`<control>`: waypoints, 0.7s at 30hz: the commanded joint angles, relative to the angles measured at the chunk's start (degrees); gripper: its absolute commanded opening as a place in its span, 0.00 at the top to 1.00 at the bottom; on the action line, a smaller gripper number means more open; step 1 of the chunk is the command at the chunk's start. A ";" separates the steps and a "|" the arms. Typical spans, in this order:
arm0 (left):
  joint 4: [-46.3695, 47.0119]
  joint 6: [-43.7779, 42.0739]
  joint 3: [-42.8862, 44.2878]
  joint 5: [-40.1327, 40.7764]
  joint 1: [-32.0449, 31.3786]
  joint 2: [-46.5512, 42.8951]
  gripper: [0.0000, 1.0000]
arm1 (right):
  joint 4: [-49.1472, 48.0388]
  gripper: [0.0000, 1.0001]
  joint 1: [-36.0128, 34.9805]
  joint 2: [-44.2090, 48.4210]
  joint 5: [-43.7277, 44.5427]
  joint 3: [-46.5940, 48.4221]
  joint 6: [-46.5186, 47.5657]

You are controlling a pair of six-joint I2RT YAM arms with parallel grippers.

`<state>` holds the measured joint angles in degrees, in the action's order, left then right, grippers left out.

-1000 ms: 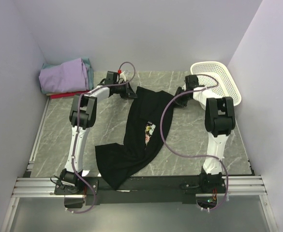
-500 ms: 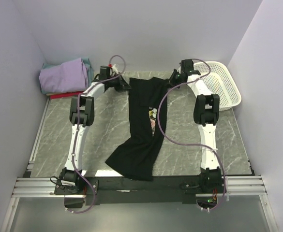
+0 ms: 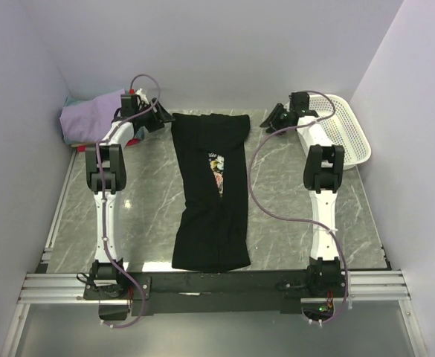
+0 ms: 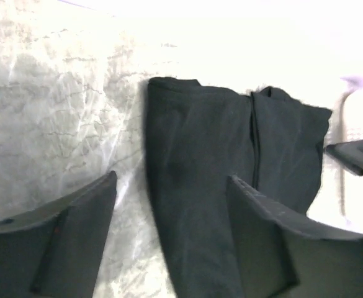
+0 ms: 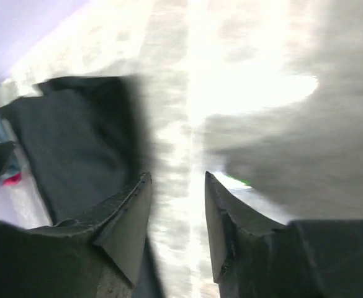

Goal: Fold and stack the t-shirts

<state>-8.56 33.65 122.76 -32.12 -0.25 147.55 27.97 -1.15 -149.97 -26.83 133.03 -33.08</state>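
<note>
shirt being worked: the black t-shirt [image 3: 210,216] lies flat in a long narrow strip down the middle of the marble table [image 3: 150,201]. One end is up by the back wall and the other is right at the front edge.
how it's lying: both sides look folded in toward the middle, and the rose print [image 3: 216,165] peeks out through the gap between them, a bit above halfway.
left claw: the left gripper [image 3: 158,119] sits just off the shirt's far-left corner, between the shirt and the folded pile. From the wrist camera, the left gripper [image 4: 169,180] has its fingers spread wide with nothing in them, and the black t-shirt [image 4: 200,155] lies flat on the table below.
right claw: the right gripper [image 3: 273,123] is off the far-right corner, clear of the cloth. Its wrist view is blurry, but the right gripper [image 5: 178,176] shows a smallish gap with nothing pinched, and the black t-shirt [image 5: 76,136] is off to one side.
folded pile: the lavender shirt [image 3: 87,119] is on top, tucked in the far-left corner. The layers under it are hard to tell apart.
other stuff: the white mesh basket [image 3: 347,130] is in the far-right corner, next to the right arm.
</note>
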 commanded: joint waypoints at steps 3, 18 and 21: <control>3.28 -1.66 -6.20 -1.46 -0.71 -11.02 0.12 | -7.92 0.50 0.97 13.37 -4.62 -13.92 2.93; 1.97 -0.35 -56.28 21.82 -14.95 -54.45 0.00 | -10.12 0.36 -4.65 45.37 -5.86 -52.95 11.19; 1.70 0.54 -62.79 25.25 -16.36 -61.48 0.01 | -9.78 0.36 -5.70 48.62 -5.43 -56.82 11.54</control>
<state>-6.63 32.64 67.37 -15.35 -16.53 92.75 19.55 -6.00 -105.58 -33.63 80.44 -23.97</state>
